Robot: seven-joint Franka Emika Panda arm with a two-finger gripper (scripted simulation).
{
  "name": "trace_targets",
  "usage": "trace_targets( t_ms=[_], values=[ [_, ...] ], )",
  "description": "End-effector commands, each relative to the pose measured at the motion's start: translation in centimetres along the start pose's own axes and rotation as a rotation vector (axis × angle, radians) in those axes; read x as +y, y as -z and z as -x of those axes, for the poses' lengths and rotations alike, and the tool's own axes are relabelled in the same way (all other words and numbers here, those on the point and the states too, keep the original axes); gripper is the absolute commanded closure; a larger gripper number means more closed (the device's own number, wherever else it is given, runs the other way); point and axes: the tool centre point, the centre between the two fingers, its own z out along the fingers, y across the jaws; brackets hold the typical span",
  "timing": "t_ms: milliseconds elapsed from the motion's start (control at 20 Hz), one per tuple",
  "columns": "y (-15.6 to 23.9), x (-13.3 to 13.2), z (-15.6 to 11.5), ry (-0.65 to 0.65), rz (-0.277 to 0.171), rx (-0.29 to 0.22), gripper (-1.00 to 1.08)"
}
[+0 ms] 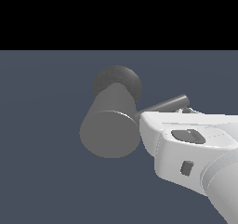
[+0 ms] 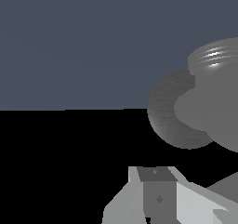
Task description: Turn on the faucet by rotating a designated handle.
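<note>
While its jaw state cannot be told, the end effector (image 1: pixel 179 114) reaches level beside the handle (image 1: pixel 162 105).

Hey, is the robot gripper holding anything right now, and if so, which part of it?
It cannot be told. The gripper sits right at the faucet handle, but its fingertips are hidden behind the hand, so no grip on the rod shows.

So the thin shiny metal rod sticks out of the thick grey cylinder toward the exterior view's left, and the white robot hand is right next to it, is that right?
Not quite. In the exterior view the thin shiny grey metal rod sticks out of the thick matte grey cylinder toward that view's right, not its left. The rest holds: the white robot gripper sits right beside the rod.
</note>
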Motion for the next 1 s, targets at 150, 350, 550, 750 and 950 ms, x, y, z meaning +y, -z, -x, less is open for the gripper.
trace_targets(
  t_ms=[150,350,550,750,950],
  values=[
    [0.0,0.2,0.5,0.000,0.000,0.000,1.08],
    [-0.1,1.1,1.7,0.001,0.003,-0.008,1.08],
    [-0.1,2.0,2.9,0.001,0.005,-0.015,1.08],
    [0.0,2.8,4.1,0.001,0.008,-0.022,1.08],
    [0.0,3.7,5.2,0.001,0.011,-0.030,1.08]
  ],
)
